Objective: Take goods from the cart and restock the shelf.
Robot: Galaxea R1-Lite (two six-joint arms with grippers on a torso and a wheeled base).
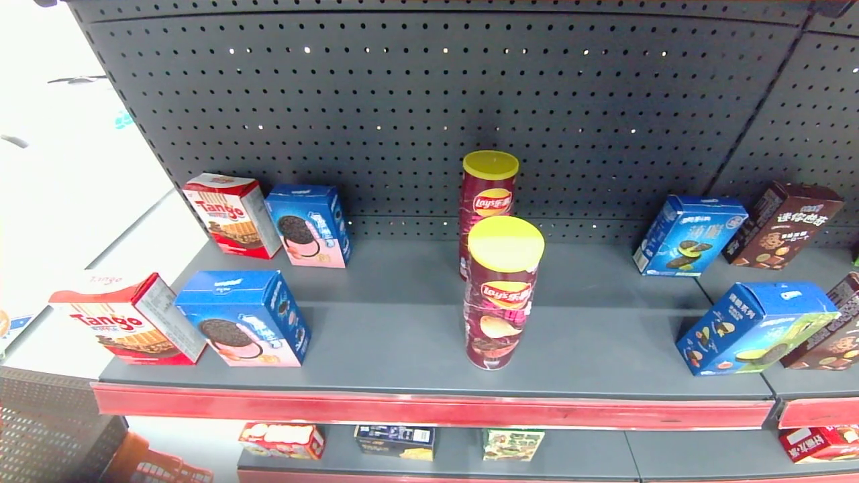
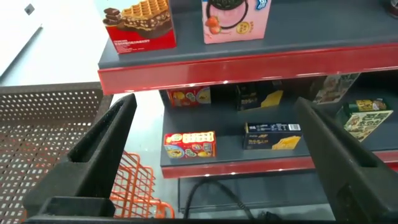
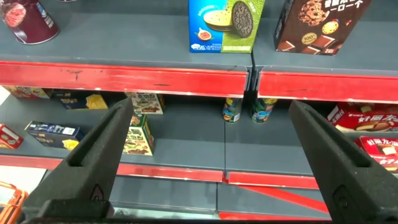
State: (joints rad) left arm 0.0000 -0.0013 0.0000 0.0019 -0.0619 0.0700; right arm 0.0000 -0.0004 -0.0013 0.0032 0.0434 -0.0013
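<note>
Two maroon chip cans with yellow lids stand mid-shelf, one (image 1: pixel 502 292) in front of the other (image 1: pixel 488 194). The grey shelf (image 1: pixel 402 342) has a red front strip. My left gripper (image 2: pixel 216 102) is open and empty, held low in front of the shelf's left end, below a red wafer box (image 2: pixel 138 23) and a blue-pink cookie box (image 2: pixel 235 18). An orange cart basket (image 2: pixel 134 186) lies below it. My right gripper (image 3: pixel 209 106) is open and empty too, facing the shelf front under a blue-green cookie box (image 3: pixel 225 25).
Red wafer boxes (image 1: pixel 127 318) and blue cookie boxes (image 1: pixel 245 318) fill the shelf's left, blue-green boxes (image 1: pixel 751 325) and brown boxes (image 1: pixel 782 225) the right. Lower shelves hold small boxes (image 2: pixel 189 144) and two small cans (image 3: pixel 232 111). A perforated panel (image 2: pixel 43 124) stands at the left.
</note>
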